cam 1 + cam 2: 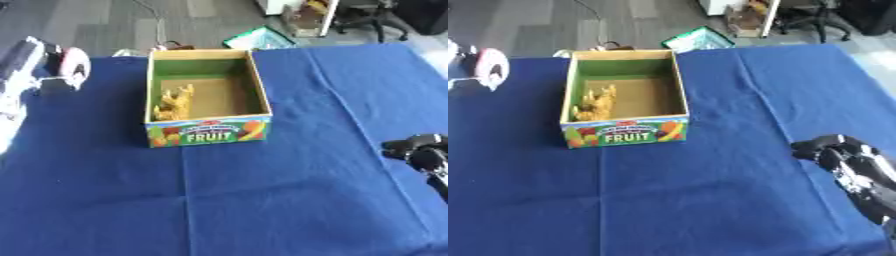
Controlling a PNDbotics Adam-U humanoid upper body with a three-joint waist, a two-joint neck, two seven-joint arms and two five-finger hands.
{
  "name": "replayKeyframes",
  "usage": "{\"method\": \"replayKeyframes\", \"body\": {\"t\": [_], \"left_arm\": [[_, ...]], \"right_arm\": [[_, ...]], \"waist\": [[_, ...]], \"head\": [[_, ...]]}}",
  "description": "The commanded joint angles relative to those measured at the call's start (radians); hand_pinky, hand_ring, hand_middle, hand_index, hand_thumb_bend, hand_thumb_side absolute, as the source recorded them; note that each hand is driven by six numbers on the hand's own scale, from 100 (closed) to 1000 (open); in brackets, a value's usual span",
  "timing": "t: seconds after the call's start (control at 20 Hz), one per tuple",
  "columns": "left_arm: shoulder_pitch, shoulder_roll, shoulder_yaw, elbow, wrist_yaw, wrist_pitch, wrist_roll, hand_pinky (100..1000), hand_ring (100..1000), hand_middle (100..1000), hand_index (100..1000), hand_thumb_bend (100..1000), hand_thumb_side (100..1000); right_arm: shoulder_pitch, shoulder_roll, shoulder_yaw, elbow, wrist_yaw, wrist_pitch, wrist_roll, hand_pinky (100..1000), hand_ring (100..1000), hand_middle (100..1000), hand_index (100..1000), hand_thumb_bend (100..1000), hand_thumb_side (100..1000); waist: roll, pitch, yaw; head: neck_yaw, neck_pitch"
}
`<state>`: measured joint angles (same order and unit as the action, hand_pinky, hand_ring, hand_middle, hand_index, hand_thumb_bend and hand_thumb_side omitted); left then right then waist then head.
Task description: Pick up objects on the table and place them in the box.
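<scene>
While the box (208, 95) stands open on the blue tablecloth (289, 190), its printed front with the word FRUIT faces the camera and a yellowish object (173, 104) lies inside against the box's left wall, toward the front corner. Left of the box and level with its far rim, the left hand (44, 62) hangs above the cloth, holding a round pink-and-white object (73, 65) — how its fingers lie round it I cannot tell. Right of the box and nearer the camera, the right hand (846, 160) is held high over the cloth, dark fingers curled, nothing visible in them — well apart from the box.
</scene>
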<state>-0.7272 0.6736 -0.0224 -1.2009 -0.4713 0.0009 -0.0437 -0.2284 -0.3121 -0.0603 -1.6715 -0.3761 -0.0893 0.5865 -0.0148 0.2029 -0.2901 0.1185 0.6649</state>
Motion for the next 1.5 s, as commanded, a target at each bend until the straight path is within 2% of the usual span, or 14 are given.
{"method": "replayKeyframes", "body": {"t": [0.05,0.3,0.35,0.6,0.8,0.9,1.0,1.05,1.1,1.15,1.25,1.3,1.35,1.5], "left_arm": [[-0.061,-0.008,-0.025,-0.054,0.039,-0.006,-0.034,606,389,331,429,100,161],[-0.090,-0.028,-0.040,-0.049,0.037,-0.016,-0.056,612,397,339,438,100,160],[-0.102,-0.039,-0.051,-0.048,0.032,-0.023,-0.063,615,400,343,443,100,164],[-0.181,-0.149,-0.116,0.061,-0.042,-0.043,-0.113,617,411,356,457,100,161],[-0.208,-0.205,-0.128,0.152,-0.111,-0.083,-0.115,628,432,380,482,133,139],[-0.211,-0.220,-0.127,0.176,-0.144,-0.100,-0.114,632,447,399,500,180,131],[-0.212,-0.229,-0.124,0.190,-0.166,-0.112,-0.112,632,447,399,500,180,131],[-0.212,-0.231,-0.124,0.195,-0.173,-0.116,-0.112,658,512,489,596,393,118],[-0.208,-0.234,-0.127,0.197,-0.180,-0.120,-0.115,663,524,506,616,418,113],[-0.205,-0.236,-0.129,0.196,-0.184,-0.124,-0.118,690,575,582,711,563,292],[-0.197,-0.233,-0.132,0.180,-0.172,-0.139,-0.116,703,597,609,736,656,415],[-0.193,-0.230,-0.131,0.171,-0.162,-0.146,-0.114,715,627,648,762,725,508],[-0.188,-0.227,-0.130,0.157,-0.148,-0.152,-0.108,724,650,677,775,764,548],[-0.168,-0.211,-0.121,0.094,-0.104,-0.163,-0.084,730,667,708,786,756,562]], "right_arm": [[-0.008,-0.018,-0.002,-0.009,0.000,0.001,0.000,836,811,594,685,100,342],[-0.007,-0.017,-0.001,-0.008,-0.002,0.001,0.000,836,812,594,685,100,340],[-0.012,-0.014,0.005,-0.009,-0.004,0.000,0.004,836,812,594,685,100,339],[-0.020,-0.009,0.014,-0.007,-0.014,-0.004,0.012,836,812,593,685,100,337],[-0.024,-0.006,0.017,-0.005,-0.017,-0.007,0.015,836,812,593,684,100,337],[-0.026,-0.005,0.018,-0.005,-0.018,-0.008,0.017,835,812,593,684,100,337],[-0.027,-0.004,0.019,-0.005,-0.019,-0.008,0.017,835,812,593,684,100,337],[-0.027,-0.004,0.019,-0.005,-0.019,-0.008,0.018,836,812,593,684,100,338],[-0.027,-0.003,0.019,-0.004,-0.019,-0.008,0.017,836,812,593,684,100,338],[-0.027,-0.003,0.019,-0.004,-0.018,-0.008,0.017,836,812,593,684,100,338],[-0.026,-0.002,0.018,-0.005,-0.018,-0.006,0.017,836,812,593,684,100,339],[-0.026,-0.002,0.018,-0.004,-0.017,-0.005,0.017,836,812,593,684,100,339],[-0.026,-0.002,0.017,-0.004,-0.016,-0.004,0.016,836,812,593,684,100,340],[-0.025,-0.003,0.017,-0.004,-0.013,-0.003,0.016,836,812,594,684,100,340]], "waist": [[-0.003,-0.021,-0.006],[-0.005,-0.023,-0.008],[-0.011,-0.025,-0.019],[-0.024,-0.023,-0.046],[-0.028,-0.019,-0.062],[-0.029,-0.017,-0.066],[-0.030,-0.016,-0.068],[-0.029,-0.016,-0.069],[-0.029,-0.016,-0.071],[-0.028,-0.016,-0.072],[-0.027,-0.017,-0.070],[-0.026,-0.017,-0.069],[-0.025,-0.017,-0.066],[-0.022,-0.019,-0.057]], "head": [[0.000,0.004],[0.001,0.004],[0.014,0.004],[0.024,0.003],[0.033,0.001],[0.036,0.001],[0.037,0.001],[0.038,0.001],[0.039,0.000],[0.040,0.000],[0.040,-0.002],[0.039,-0.003],[0.038,-0.003],[0.033,-0.001]]}}
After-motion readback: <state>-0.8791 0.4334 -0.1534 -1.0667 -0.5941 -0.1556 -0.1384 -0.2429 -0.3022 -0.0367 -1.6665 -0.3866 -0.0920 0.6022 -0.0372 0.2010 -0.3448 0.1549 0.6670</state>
